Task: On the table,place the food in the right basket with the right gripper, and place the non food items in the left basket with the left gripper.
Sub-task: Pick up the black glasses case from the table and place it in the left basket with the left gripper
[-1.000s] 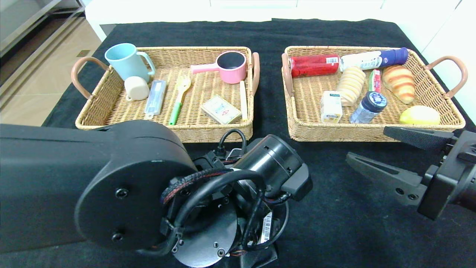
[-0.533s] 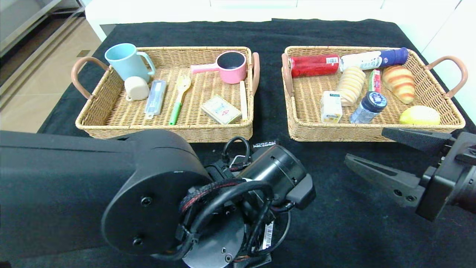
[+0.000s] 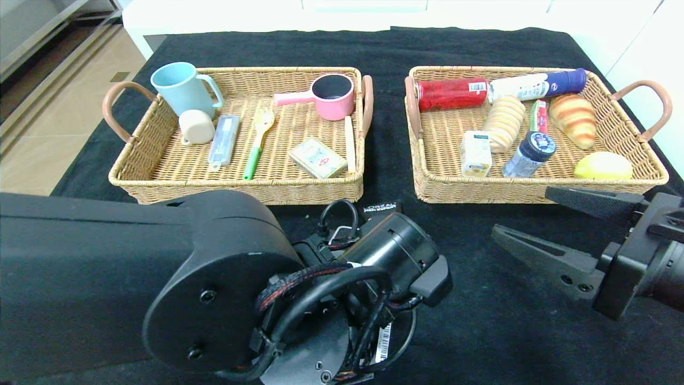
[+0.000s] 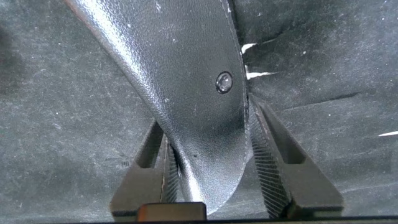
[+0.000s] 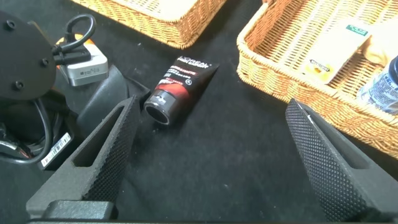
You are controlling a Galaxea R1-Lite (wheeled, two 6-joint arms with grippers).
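Note:
In the left wrist view my left gripper [image 4: 204,115] is shut on the black half-round soft case [image 4: 186,74], which lies on the table [image 3: 481,331]. My own arm hides that gripper in the head view. The black tube with a red band [image 5: 180,84] lies in front of the gap between the baskets, its end showing [image 3: 382,207]. My right gripper [image 3: 521,211] hangs open and empty before the right basket [image 3: 534,192]. That basket holds the juice carton [image 3: 475,153], the green-white packet [image 3: 538,116] and a yellow fruit [image 3: 603,166]. The pasta fork [image 3: 258,139] lies in the left basket [image 3: 240,187].
The left basket also holds a blue mug [image 3: 181,88], a pink pot [image 3: 331,96] and a card box [image 3: 317,158]. The right basket also has a red can [image 3: 451,93], bread rolls [image 3: 574,118] and bottles. The cloth has a small white tear [image 4: 252,46].
My left arm has shifted lower in the head view, uncovering the tube's end by the baskets. The right gripper has sunk slightly, still open.

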